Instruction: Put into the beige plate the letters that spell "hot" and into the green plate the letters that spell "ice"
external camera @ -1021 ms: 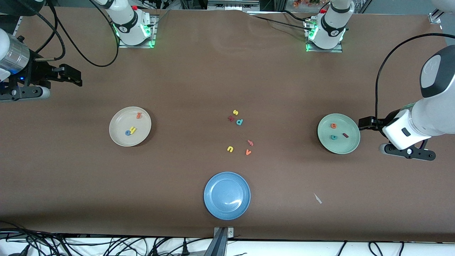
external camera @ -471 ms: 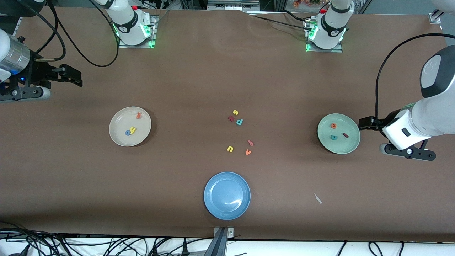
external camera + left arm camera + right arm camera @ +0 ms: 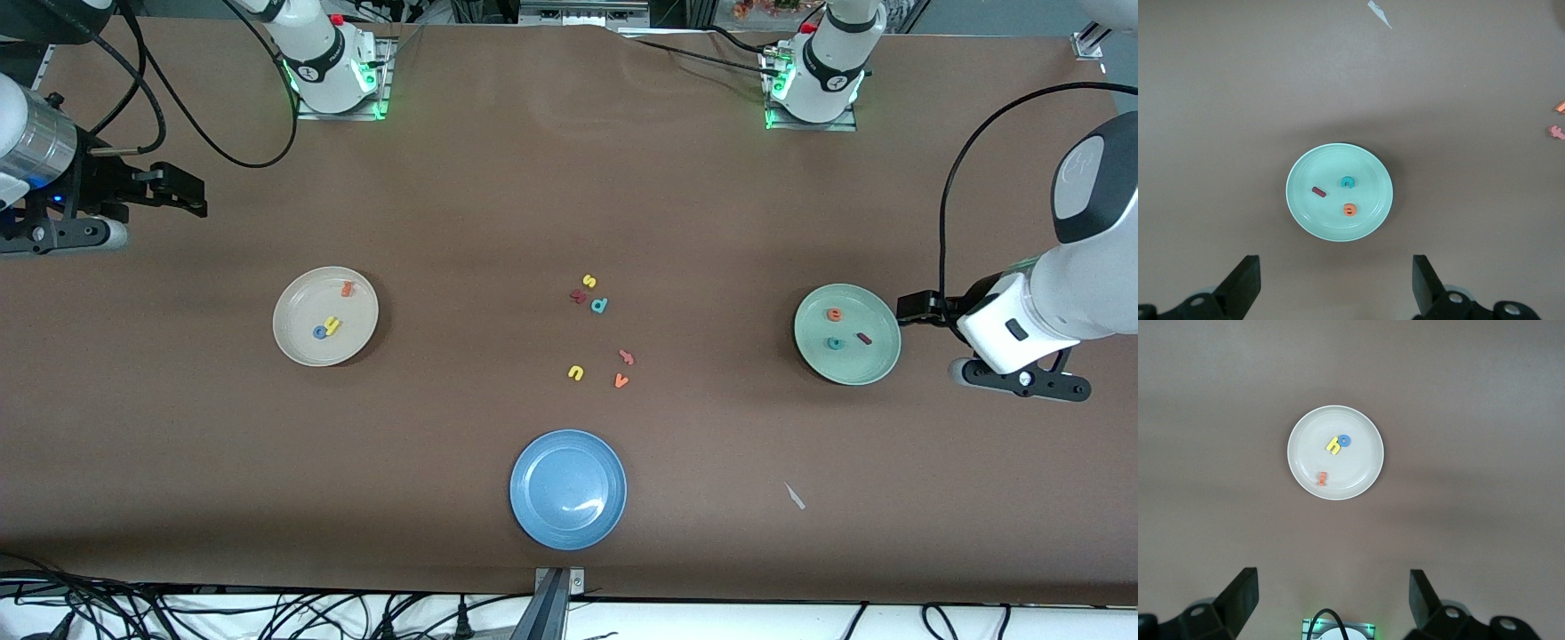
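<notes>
- On the tabletop [image 3: 462, 196] in the front view, the beige plate [image 3: 293, 342] lies toward the right arm's end, with the yellow h [image 3: 332, 324], blue o [image 3: 319, 332] and orange t [image 3: 347, 288] in it; h and o touch, and t lies apart, farther from the camera.
- The green plate [image 3: 867, 364] lies toward the left arm's end and holds the orange e [image 3: 834, 314], teal c [image 3: 834, 343] and dark red i [image 3: 863, 338], each apart from the others.
- Between the two plates lie loose letters: a yellow s [image 3: 589, 281], a teal d [image 3: 599, 306] and a dark red letter [image 3: 578, 297] close together, and nearer the camera a yellow u [image 3: 575, 372], an orange v [image 3: 621, 380] and a pinkish letter [image 3: 626, 357].
- An empty blue plate [image 3: 533, 516] sits nearest the camera, with a small white scrap [image 3: 795, 497] well apart from it, toward the left arm's end.
- The right claw [image 3: 182, 188] hangs over bare tabletop at the right arm's end; the left claw [image 3: 916, 307] hangs just beside the green plate's rim. Both arms wait.
- In the left wrist view, the left claw [image 3: 1335, 280] is spread wide and holds nothing; the green plate [image 3: 1368, 210] with c [image 3: 1347, 181], i [image 3: 1318, 193] and e [image 3: 1349, 211] lies below it.
- In the right wrist view, the right claw [image 3: 1333, 597] is likewise spread wide and empty; the beige plate [image 3: 1358, 470] with h [image 3: 1333, 445], o [image 3: 1345, 440] and t [image 3: 1322, 478] lies below it.
</notes>
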You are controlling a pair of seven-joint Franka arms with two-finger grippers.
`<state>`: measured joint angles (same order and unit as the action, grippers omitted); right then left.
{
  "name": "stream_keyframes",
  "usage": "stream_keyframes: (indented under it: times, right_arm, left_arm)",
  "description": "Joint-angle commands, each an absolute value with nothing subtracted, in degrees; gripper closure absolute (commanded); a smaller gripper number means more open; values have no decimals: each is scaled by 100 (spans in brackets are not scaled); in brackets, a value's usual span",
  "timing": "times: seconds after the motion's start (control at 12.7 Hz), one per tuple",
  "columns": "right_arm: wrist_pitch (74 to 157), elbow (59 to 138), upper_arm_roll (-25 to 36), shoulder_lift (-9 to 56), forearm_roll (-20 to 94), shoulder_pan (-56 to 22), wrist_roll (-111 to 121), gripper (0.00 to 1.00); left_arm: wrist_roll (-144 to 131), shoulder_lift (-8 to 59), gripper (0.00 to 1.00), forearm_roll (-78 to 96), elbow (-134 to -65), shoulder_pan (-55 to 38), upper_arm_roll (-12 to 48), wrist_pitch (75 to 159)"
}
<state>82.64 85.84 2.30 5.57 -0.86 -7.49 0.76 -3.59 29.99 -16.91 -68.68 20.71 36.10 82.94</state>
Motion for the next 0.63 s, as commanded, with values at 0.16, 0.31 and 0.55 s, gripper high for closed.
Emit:
stream_keyframes:
  times: [0.16,0.31,0.55]
  right_arm:
    - [8121,8385,229,642,-18,-747,132,0]
    - [8121,8385,229,650,-26,-747,141,0]
    - [8112,8385,237,642,-18,-738,141,0]
  left_arm:
    - [-325,2883,0,-1626,-6698,2048,3656,8253]
    - [-334,2883,0,-1643,-6539,2039,3648,8253]
    - [-386,2918,0,-1670,-6443,1952,3578,8262]
